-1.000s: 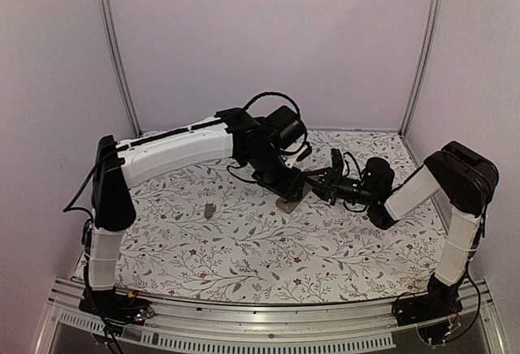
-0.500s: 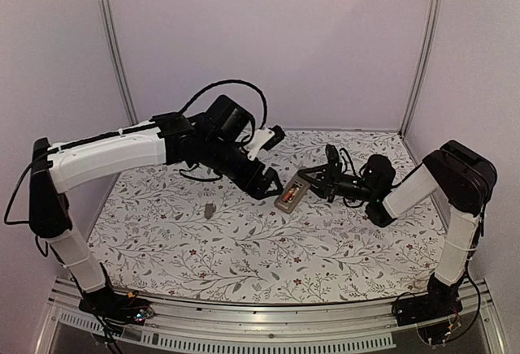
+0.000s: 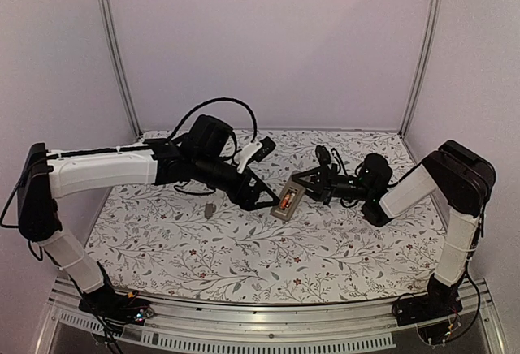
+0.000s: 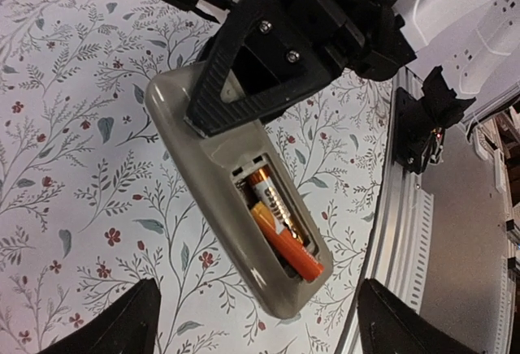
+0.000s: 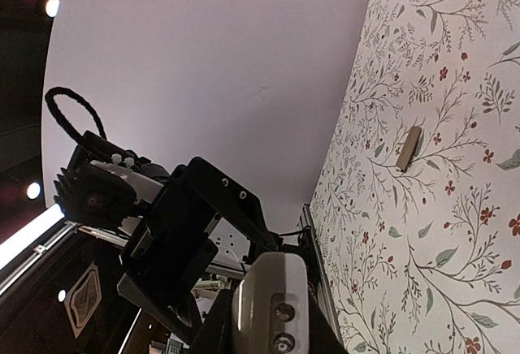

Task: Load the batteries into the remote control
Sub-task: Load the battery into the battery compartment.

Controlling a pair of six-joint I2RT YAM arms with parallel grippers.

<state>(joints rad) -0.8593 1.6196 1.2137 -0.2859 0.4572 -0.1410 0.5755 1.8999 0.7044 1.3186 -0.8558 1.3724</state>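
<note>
The remote control (image 4: 213, 153) is tilted off the table, grey-tan back up, with its battery compartment uncovered. Two orange batteries (image 4: 280, 228) lie side by side in the compartment, one sitting slightly askew over the other. My right gripper (image 3: 309, 184) is shut on the remote's upper end; its black finger (image 4: 260, 70) crosses the back. In the right wrist view the remote's end (image 5: 272, 289) fills the space between the fingers. My left gripper (image 4: 260, 330) stands open just short of the remote's lower end, with nothing between its fingertips (image 4: 122, 321). From above, the remote (image 3: 279, 211) sits between both grippers.
A small flat grey piece (image 3: 210, 209) lies on the floral cloth to the left of the grippers; it also appears in the right wrist view as a grey piece (image 5: 409, 148). The metal rail (image 4: 406, 208) marks the table's near edge.
My left gripper has opened and drawn back left off the remote, uncovering the batteries in the compartment. The right gripper has kept its hold and shifted slightly left.
</note>
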